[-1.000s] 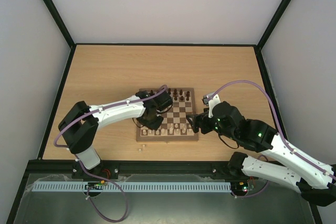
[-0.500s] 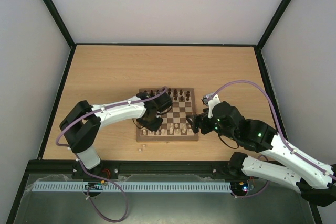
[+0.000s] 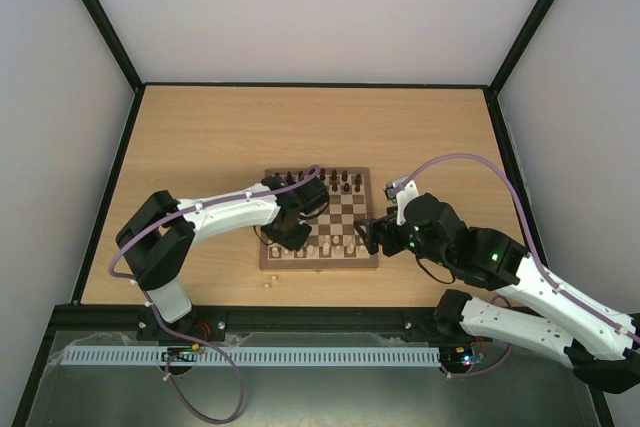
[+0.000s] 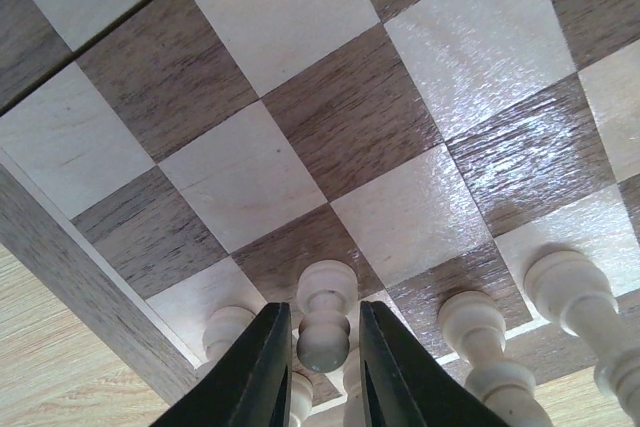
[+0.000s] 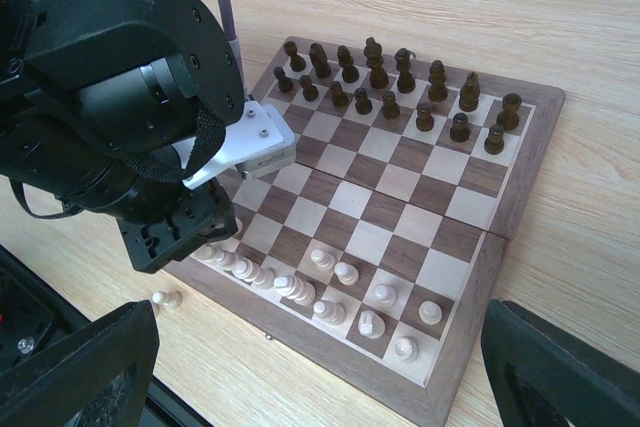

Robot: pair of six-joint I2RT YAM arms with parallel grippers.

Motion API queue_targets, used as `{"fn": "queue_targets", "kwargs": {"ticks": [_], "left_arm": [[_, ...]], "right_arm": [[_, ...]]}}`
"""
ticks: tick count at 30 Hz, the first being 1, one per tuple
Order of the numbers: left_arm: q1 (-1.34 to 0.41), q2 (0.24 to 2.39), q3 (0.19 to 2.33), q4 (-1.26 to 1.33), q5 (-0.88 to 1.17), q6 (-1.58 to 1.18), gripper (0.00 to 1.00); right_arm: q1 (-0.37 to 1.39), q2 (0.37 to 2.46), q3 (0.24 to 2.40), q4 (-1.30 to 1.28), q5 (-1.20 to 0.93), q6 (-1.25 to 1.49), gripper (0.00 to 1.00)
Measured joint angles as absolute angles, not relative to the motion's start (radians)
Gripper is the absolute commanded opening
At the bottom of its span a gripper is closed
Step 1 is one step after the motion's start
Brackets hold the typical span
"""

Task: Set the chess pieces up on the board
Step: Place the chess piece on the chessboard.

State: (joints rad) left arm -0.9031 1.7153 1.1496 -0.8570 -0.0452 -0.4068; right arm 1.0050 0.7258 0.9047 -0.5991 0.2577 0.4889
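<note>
Where the left gripper point(image 4: 322, 315) stands over the near-left corner of the chessboard point(image 3: 345, 209), its fingers point(image 4: 268, 372) closely flank a pale pawn point(image 4: 326, 287) among the other pale pieces point(image 5: 345, 287); you cannot tell whether they clamp it. The right gripper point(image 5: 320, 372) waits wide open and empty at the board's right edge. Step in hand, as judged: seating this pawn. Next, part the fingers fully, rise straight clear of the neighbours, then fetch the stray pale pieces point(image 3: 266, 284) on the bench point(image 3: 200, 137)
</note>
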Motion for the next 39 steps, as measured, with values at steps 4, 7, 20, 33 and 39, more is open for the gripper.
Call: {"fn": "queue_targets", "kwargs": {"ticks": [4, 7, 20, 33, 39], "left_arm": [[-0.902, 1.716, 1.15, -0.857, -0.048, -0.407, 0.27], [-0.902, 1.72, 1.15, -0.858, -0.053, -0.407, 0.27], [-0.891, 1.731, 1.161, -0.858, -0.065, -0.406, 0.29], [-0.885, 1.731, 1.176, -0.858, -0.077, -0.4, 0.31], [-0.885, 1.731, 1.197, -0.864, -0.08, -0.4, 0.32]], "right_arm": [[1.005, 0.726, 0.905, -0.599, 0.255, 0.488, 0.89], [1.005, 0.725, 0.904, -0.599, 0.254, 0.486, 0.89], [1.005, 0.723, 0.904, -0.597, 0.251, 0.482, 0.89], [1.005, 0.719, 0.904, -0.596, 0.25, 0.482, 0.89], [1.005, 0.719, 0.902, -0.595, 0.249, 0.482, 0.89]]}}
